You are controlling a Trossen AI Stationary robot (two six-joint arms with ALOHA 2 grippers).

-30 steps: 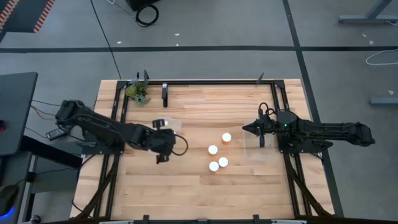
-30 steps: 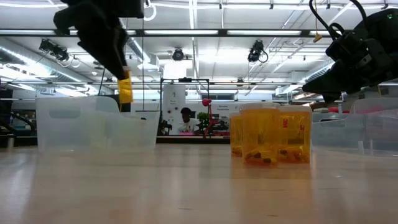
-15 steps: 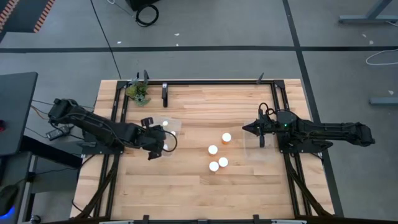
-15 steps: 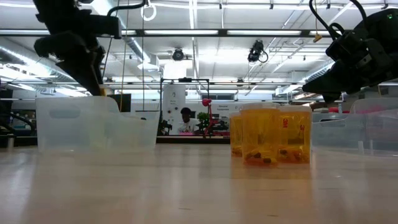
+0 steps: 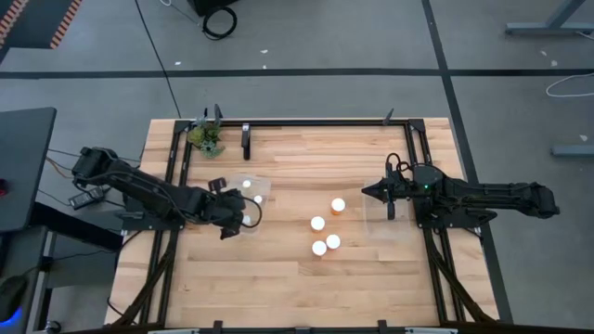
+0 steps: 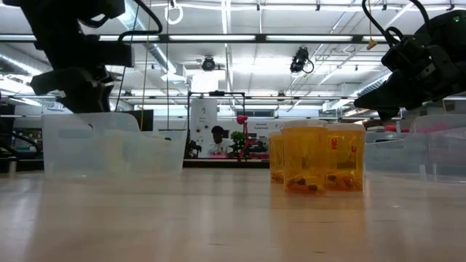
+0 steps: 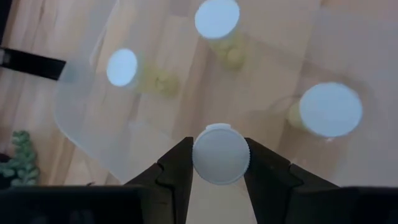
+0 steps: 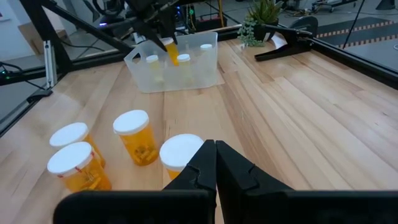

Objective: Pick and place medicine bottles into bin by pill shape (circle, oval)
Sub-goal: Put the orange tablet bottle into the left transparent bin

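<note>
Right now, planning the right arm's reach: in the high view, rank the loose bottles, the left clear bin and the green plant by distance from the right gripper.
1. Loose bottles, mid-table, beside the right gripper.
2. Left clear bin, over by the left arm.
3. Green plant, at the table's far corner on the left arm's side.

Grey concrete floor (image 5: pixel 306 37) with dark seams, strip-lit ceiling (image 6: pixel 240 22), distant seated person (image 6: pixel 218 140)

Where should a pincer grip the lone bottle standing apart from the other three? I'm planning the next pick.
Grip the lone bottle around its cylindrical body just under the round white cap, coming straight down from above. It stands upright with open wood on every side, while the other three bottles crowd together, so a top approach clears them.
</note>
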